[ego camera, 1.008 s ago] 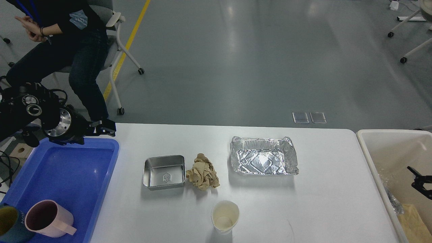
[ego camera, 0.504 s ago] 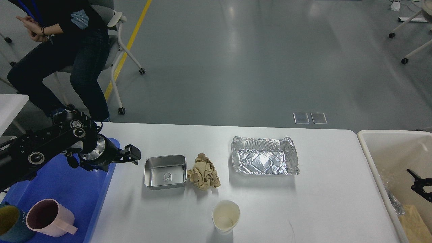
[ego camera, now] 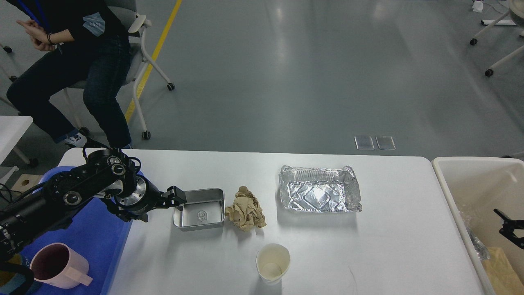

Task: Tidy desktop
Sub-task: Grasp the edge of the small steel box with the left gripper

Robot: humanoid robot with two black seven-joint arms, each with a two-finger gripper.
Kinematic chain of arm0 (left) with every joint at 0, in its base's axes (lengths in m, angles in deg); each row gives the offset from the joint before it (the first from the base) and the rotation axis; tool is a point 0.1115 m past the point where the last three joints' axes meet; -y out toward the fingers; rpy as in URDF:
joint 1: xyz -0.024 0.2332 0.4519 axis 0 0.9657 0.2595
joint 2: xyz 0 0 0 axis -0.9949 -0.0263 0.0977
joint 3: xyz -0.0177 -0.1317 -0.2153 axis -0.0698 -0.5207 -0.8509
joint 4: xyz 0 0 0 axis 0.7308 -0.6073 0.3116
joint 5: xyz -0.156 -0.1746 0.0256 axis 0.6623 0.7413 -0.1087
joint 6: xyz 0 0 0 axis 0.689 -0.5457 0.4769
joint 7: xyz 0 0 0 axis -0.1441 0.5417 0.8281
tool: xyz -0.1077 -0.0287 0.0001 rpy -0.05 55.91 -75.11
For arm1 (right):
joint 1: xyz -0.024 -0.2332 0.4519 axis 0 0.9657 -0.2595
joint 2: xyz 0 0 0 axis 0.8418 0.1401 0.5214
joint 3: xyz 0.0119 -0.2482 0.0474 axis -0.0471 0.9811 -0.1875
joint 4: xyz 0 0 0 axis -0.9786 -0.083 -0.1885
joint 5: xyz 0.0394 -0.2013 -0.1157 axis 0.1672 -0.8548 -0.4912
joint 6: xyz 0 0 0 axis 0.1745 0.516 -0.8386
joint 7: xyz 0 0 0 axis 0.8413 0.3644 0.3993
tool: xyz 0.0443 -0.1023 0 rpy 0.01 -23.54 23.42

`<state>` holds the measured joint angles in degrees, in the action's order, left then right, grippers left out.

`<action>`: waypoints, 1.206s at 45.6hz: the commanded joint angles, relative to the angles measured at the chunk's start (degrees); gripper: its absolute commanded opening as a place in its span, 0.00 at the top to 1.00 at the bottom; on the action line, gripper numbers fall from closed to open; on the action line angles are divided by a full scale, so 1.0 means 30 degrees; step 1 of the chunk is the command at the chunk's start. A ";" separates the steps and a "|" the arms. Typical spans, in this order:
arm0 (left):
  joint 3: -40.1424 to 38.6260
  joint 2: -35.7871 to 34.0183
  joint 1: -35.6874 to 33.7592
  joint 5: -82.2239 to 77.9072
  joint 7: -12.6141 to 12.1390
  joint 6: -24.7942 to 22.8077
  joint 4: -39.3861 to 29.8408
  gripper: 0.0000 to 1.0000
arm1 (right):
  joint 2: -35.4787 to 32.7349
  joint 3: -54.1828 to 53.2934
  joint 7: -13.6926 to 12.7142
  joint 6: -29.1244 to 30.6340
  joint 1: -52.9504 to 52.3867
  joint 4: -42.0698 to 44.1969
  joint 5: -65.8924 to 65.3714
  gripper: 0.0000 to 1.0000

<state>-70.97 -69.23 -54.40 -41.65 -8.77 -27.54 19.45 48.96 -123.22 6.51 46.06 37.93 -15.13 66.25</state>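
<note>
Four loose items sit on the wide white rectangular desktop (ego camera: 393,246): a small square stainless-steel container (ego camera: 199,209), a crumpled brown paper wad (ego camera: 247,209) touching its right side, a crinkled silver foil tray (ego camera: 319,194) further right, and a white paper cup (ego camera: 273,262) nearer the front edge.

And there's the move: a second ago the left gripper (ego camera: 177,197) hung over the far corner of the blue plastic tray (ego camera: 102,229); now it has swung right and down, off the tray and out over the tabletop. Its tip is right at the steel container's left rim, apparently touching or just above it. That reads as an approach to grasp the container, most likely to carry it back to the blue tray, where a pink mug (ego camera: 57,266) already stands.

Nothing is held yet. The fingers are seen dark and nearly end-on, so whether they are spread or closed is not something I can tell.

Over on the far right, the right gripper (ego camera: 509,227) waits above the cream plastic bin (ego camera: 450,192), prongs splayed apart, well away from the action.
</note>
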 commanded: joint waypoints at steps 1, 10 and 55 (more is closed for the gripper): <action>-0.0158 0.0300 0.0028 -0.0025 0.0029 0.0011 0.0488 0.02 | -0.0001 0.0002 -0.0001 -0.0002 0.0035 -0.0002 0.0001 0.00; -0.0187 0.0739 0.0028 -0.0055 0.0029 0.0157 0.1044 0.02 | -0.0001 0.0002 0.0028 -0.0002 0.0035 -0.0002 0.0001 0.00; -0.0158 0.1971 -0.0178 -0.0201 0.0322 0.0714 0.2803 0.15 | 0.0028 -0.0027 0.0057 0.0643 0.0562 0.0056 0.0001 0.00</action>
<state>-71.61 -63.18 -55.02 -42.23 -7.79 -25.54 27.85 48.96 -123.30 6.69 47.90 39.53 -14.97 66.26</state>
